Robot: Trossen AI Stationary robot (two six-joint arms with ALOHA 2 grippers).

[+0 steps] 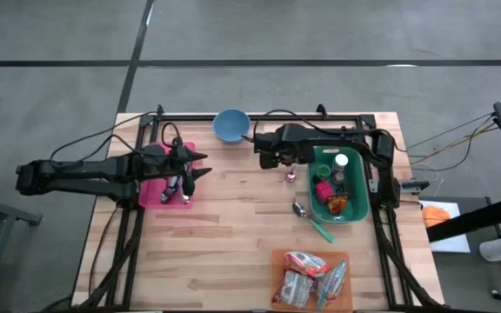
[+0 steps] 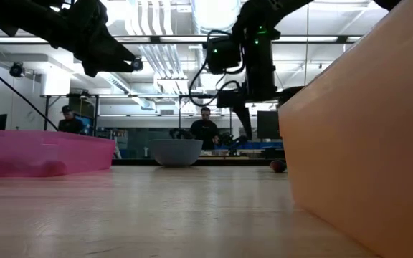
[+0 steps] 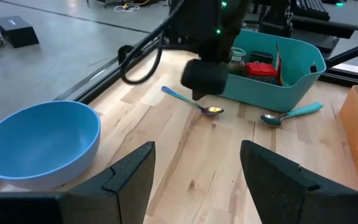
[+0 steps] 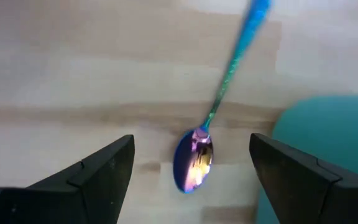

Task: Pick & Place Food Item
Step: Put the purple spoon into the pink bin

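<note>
Your right gripper (image 4: 191, 165) hangs with jaws open and empty directly over the iridescent spoon (image 4: 194, 158), which lies flat on the worktop (image 1: 233, 235) just beside the teal bin (image 1: 342, 187), at the bin's 9 o'clock. Your left gripper (image 1: 200, 168) waits over the pink tray (image 1: 150, 191), jaws open, facing the teal bin.

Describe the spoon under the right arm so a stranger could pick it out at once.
Start from the teal bin on the table's right side. Just off its left wall, under the open right end effector, lies a small spoon with an iridescent purple-blue bowl and a blue handle. The other spoon, at the bin's front corner, has a plain silver bowl and a teal handle.
</note>
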